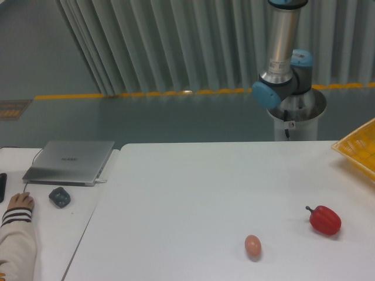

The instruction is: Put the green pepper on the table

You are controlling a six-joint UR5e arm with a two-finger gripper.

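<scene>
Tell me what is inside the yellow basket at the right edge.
Nothing can be made out inside the yellow basket: only a corner is in frame, and its contents are cut off.

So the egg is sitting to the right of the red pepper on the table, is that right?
Not quite. The camera view shows the egg to the left of the red pepper. Both do lie on the table, apart from each other.

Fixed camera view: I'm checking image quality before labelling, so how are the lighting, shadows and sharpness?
Fixed camera view: soft, even light; the red pepper and egg cast only faint shadows on the white table. Slight softness throughout, no motion blur. Mild glare on the arm's metal tube. The gripper and the green pepper are out of frame.
</scene>
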